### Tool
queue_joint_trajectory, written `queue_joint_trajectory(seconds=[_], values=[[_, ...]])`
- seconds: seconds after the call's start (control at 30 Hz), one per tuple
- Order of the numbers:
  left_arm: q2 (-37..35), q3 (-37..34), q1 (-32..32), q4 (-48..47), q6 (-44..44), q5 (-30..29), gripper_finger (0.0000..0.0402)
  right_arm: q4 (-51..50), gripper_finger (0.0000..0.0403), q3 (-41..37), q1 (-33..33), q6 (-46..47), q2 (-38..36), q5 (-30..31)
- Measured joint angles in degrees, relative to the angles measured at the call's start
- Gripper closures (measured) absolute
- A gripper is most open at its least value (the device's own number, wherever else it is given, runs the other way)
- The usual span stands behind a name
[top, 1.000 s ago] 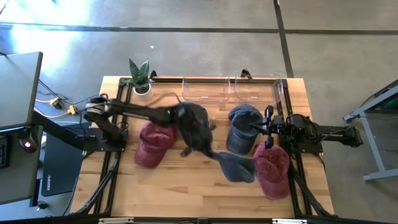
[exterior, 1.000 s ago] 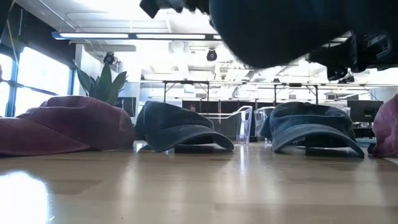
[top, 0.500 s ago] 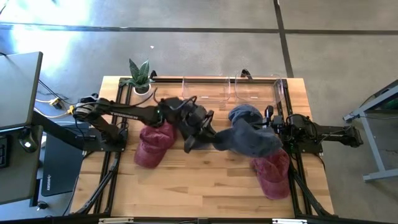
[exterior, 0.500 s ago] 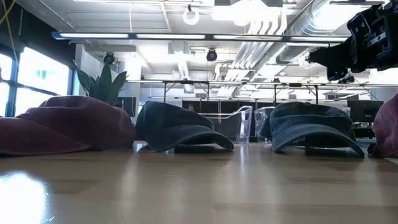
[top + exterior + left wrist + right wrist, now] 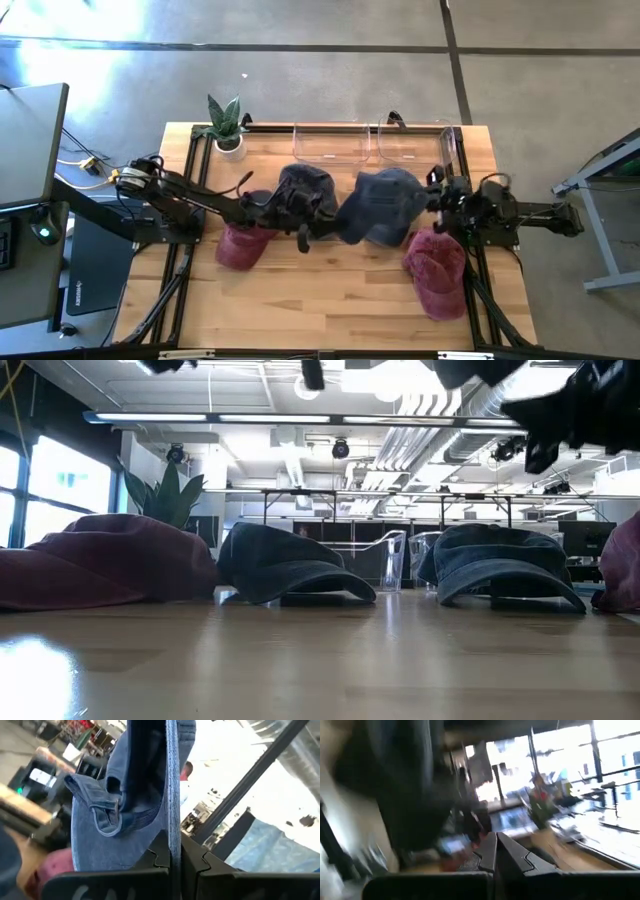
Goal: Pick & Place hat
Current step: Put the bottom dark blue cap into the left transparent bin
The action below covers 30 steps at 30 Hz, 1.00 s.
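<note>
The left hand [image 5: 325, 228] is clamped on the edge of a blue hat [image 5: 378, 207], pinching its brim [image 5: 172, 795] between closed fingers [image 5: 159, 852]. The hat hangs in the air over the middle of the bench [image 5: 320, 300], just in front of the clear bins [image 5: 360, 143]. The left arm reaches across the bench, raised and stretched out toward the bins' side. A dark hat [image 5: 305, 190] lies under that arm, and a red hat [image 5: 240, 245] beside it, farther from the bins. The right hand [image 5: 440, 195] is closed on nothing, held near the blue hat's far edge, with a second red hat [image 5: 437, 268] below it. The right wrist view is too blurred to read.
</note>
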Motion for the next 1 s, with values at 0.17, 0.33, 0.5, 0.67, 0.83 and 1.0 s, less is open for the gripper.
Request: queue_joint_trajectory(seconds=[0.17, 0.33, 0.5, 0.67, 0.83, 1.0], values=[[0.00, -2.84, 0.12, 0.35, -0.16, -0.93, 0.0401, 17.19, 0.0399, 0.60, 0.00, 21.80, 0.22, 2.40], [-2.64, -4.84, 0.15, -0.77, 0.42, 0.77, 0.0401, 11.69, 0.0401, 7.72, 0.02, 29.70, 1.72, 0.67], [-5.54, -8.46, 1.41, -5.89, -0.64, 2.62, 0.0401, -16.02, 0.0388, 24.08, 0.02, 27.85, 11.32, -5.00], [-10.48, -10.64, 3.59, -8.42, -1.04, 7.72, 0.0401, -32.60, 0.0322, 39.43, 0.02, 21.52, 26.17, -13.64], [-13.43, -10.80, 5.52, -13.66, -0.37, 13.02, 0.0401, -48.10, 0.0214, 53.08, 0.04, 10.94, 39.88, -14.97], [-15.04, -10.85, 5.99, -16.30, 2.39, 14.54, 0.0401, -58.68, 0.0136, 62.09, 0.02, 4.81, 51.19, -14.54]])
